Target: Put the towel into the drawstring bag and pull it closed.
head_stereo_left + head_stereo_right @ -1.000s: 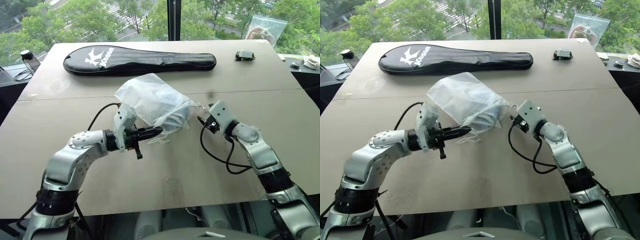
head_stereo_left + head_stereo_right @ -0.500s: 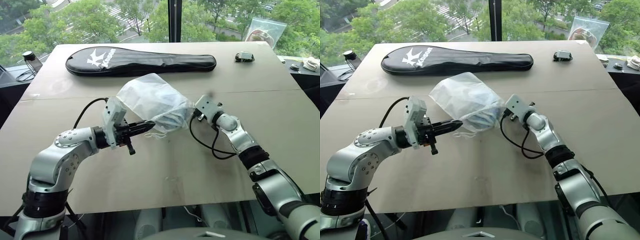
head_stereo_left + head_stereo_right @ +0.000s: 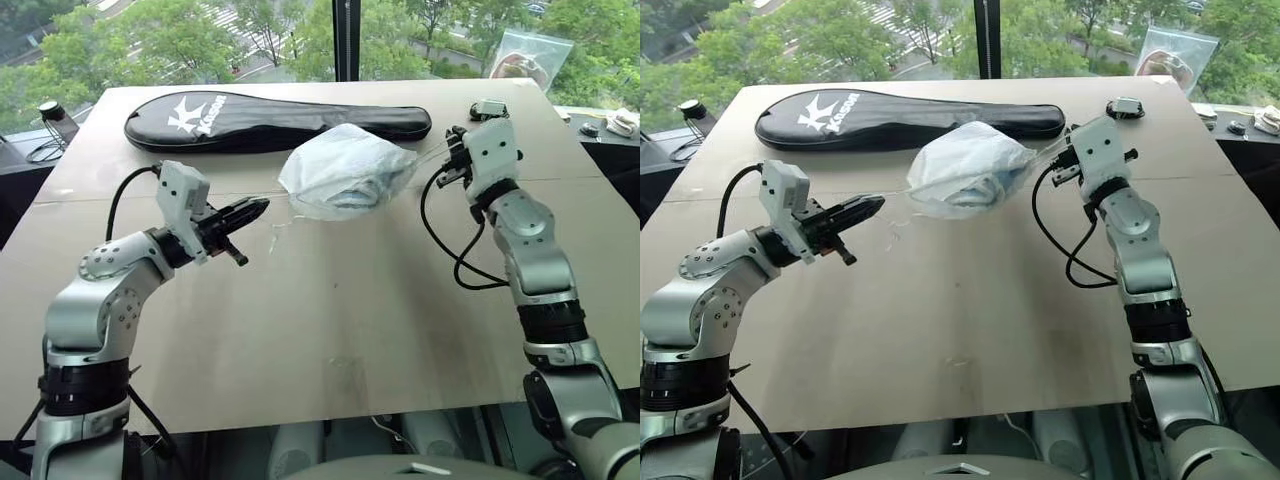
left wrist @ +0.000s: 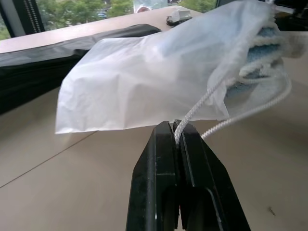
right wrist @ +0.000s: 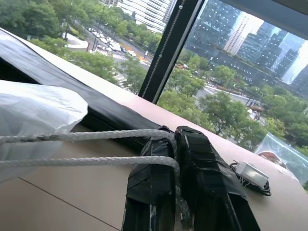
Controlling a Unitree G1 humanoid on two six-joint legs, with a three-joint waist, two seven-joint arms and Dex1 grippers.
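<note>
The white semi-translucent drawstring bag [image 3: 345, 172] is held above the tan surface [image 3: 330, 320], its white cord [image 4: 202, 103] pinched by both clenched grippers' fingers, left [image 3: 262, 205] and right [image 3: 455, 135].

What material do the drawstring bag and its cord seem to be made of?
The drawstring bag looks like thin, matte, crinkled plastic film or light nonwoven: semi-translucent, the blue towel shows through. Its cord looks like white braided fibre, with a visible woven texture.

Your drawstring bag [image 3: 345, 172] hangs over the table [image 3: 350, 320], strung between both grippers.
Towel [image 4: 267, 36] inside; racket case [image 3: 275, 118] lies behind it.
</note>
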